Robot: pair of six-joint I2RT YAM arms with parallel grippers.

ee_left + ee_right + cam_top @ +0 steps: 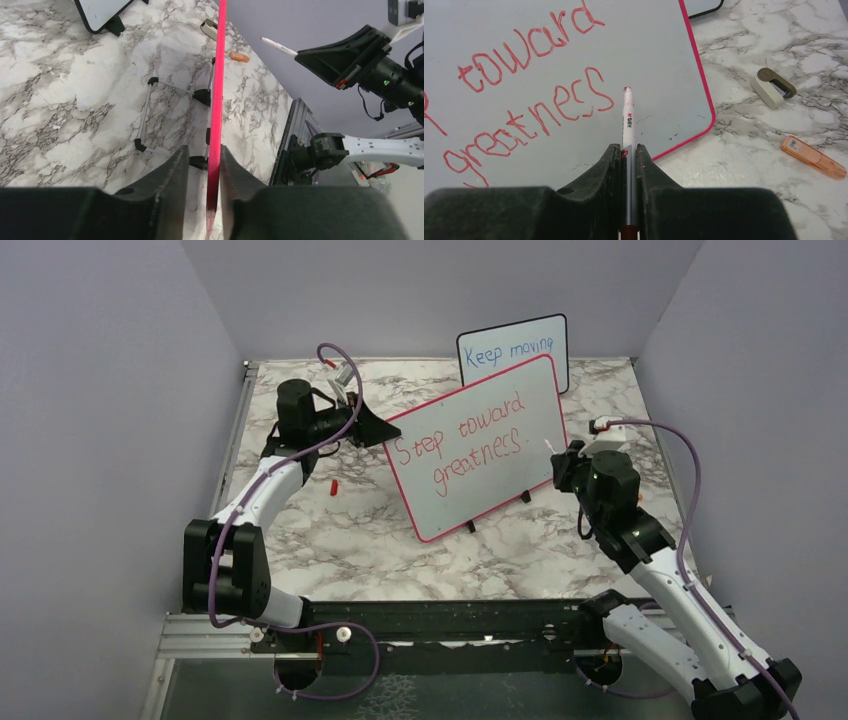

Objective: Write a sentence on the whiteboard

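The whiteboard (480, 455), red-pink framed, stands tilted on small black feet in the middle of the table. The red sentence (460, 445) "Step toward greatness." fills it in two lines, partly seen in the right wrist view (524, 100). My left gripper (385, 430) is at the board's left edge. In the left wrist view the red frame edge (217, 100) runs between its fingers (204, 165), against the right finger with a gap to the left one, so it is open. My right gripper (626, 150) is shut on a white marker (628, 120), tip near the board's lower right.
A smaller black-framed board (515, 350) with blue writing stands behind the whiteboard. A small red cap (334, 486) lies left of the board. A beige object (774, 87) and an orange one (813, 156) lie on the marble to the right. Walls enclose three sides.
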